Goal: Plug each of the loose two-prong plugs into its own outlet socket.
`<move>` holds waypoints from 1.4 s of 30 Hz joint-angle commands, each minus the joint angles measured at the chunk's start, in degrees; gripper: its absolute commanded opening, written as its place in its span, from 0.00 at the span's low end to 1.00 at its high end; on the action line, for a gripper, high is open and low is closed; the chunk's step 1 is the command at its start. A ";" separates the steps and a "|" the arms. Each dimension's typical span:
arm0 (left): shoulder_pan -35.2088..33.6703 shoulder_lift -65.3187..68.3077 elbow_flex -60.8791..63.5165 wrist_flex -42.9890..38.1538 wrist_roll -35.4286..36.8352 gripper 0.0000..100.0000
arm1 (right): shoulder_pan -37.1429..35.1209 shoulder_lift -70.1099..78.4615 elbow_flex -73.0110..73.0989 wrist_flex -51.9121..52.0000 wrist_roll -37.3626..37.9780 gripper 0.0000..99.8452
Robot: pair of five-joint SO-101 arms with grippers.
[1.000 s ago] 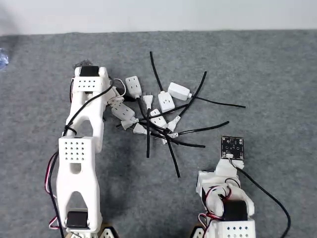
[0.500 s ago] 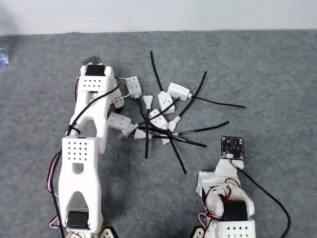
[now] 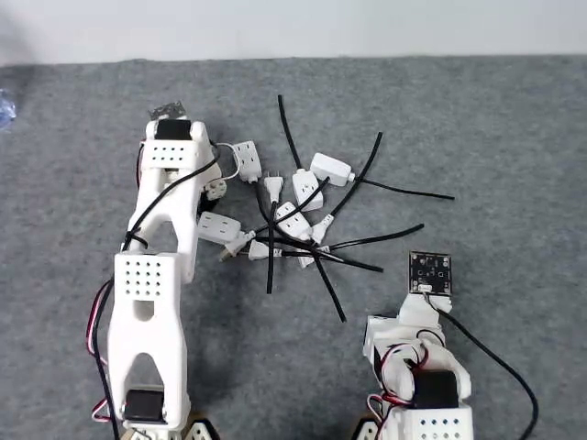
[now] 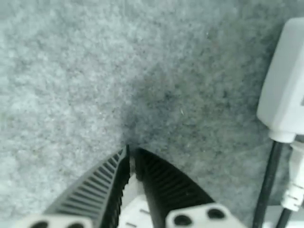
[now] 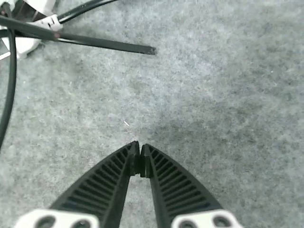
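Plainly the job is near its start. The white outlet sockets [image 3: 307, 186] and the two-prong plugs [image 3: 273, 186] lie in one tangle of black cords [image 3: 271, 266] in the middle of the grey surface [image 3: 495, 137]. As far as I can judge, no pair is joined yet, though where the cords cross I cannot be sure. One plug lies loose between two sockets near the far side of the heap, and one socket [image 3: 218, 226] rests just beside the left arm [image 3: 147, 275], at the heap's edge. That arm is stretched out along the heap. In its wrist view the left hand [image 4: 130, 151] has its jaws pressed together over bare surface, with a sliver of white between them that I cannot identify and a socket body [image 4: 285, 90] near. The right arm [image 3: 417, 367] sits folded by its base, well apart from the heap. The right hand [image 5: 140, 145] is pressed together on nothing, with a cord end [image 5: 142, 49] lying ahead of it. Every plug seems left to do.
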 commanded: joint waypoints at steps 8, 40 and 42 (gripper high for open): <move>-6.15 -12.66 5.05 1.85 -29.45 0.25 | 0.13 -0.57 0.97 0.66 0.26 0.01; -0.88 -19.60 24.75 -4.66 -103.03 0.25 | 0.13 -0.57 0.97 0.66 0.26 0.01; -0.88 -18.81 24.75 -4.92 -104.35 0.25 | 0.13 -0.57 0.97 0.66 0.26 0.01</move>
